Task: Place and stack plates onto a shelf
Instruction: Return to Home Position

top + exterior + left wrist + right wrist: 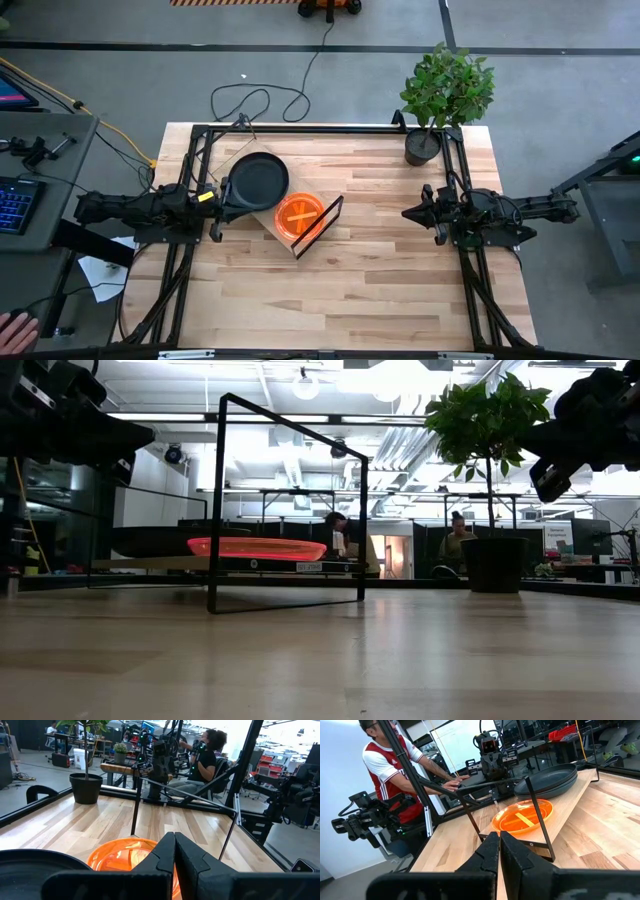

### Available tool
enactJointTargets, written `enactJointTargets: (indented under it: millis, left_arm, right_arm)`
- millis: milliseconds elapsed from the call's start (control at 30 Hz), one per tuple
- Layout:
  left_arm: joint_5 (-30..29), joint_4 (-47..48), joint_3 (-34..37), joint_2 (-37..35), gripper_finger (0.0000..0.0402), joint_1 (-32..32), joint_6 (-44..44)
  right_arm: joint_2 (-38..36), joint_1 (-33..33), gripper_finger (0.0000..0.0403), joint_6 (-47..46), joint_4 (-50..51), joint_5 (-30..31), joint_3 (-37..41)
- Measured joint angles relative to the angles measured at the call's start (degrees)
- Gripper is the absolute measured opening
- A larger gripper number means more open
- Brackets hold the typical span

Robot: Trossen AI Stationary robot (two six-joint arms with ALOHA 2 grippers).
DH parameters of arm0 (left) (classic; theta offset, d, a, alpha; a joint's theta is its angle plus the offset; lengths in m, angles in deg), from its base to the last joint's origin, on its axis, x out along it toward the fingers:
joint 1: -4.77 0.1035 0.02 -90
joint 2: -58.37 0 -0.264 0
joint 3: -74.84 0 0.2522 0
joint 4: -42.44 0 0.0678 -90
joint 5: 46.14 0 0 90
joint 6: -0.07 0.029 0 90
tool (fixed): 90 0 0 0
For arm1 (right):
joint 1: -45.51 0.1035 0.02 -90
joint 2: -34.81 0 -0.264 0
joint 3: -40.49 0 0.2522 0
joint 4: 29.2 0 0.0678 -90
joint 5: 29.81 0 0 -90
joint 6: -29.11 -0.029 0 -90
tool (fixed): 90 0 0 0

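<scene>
The shelf (285, 232), a light-wood board with a black wire frame (328, 222) at its right end, lies slanted on the table left of centre. A stack of dark plates (258, 180) rests on its far left part. An orange plate (298, 215) lies on it beside the frame, and also shows as the orange plate (522, 817) and the orange plate (257, 547). My left gripper (226, 195) hangs shut and level, above the dark stack's left rim and clear of it; its own view shows the left gripper (174, 851). My right gripper (408, 213) is shut, right of the shelf, pointing at it.
A potted plant (440, 100) stands at the table's far right corner. Black frame rails (300, 129) run along the far edge and down both sides. A person (390, 765) is beyond the table's left side. Bare wood lies near the front edge (330, 310).
</scene>
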Motion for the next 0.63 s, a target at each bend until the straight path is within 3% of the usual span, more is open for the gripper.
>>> enactJointTargets:
  millis: [633]
  left_arm:
    - [0.01,0.0,0.02,-0.02,0.0001,-0.01,0.0]
  right_arm:
    - [0.0,0.0,0.0,0.0,0.0,-0.02,0.0]
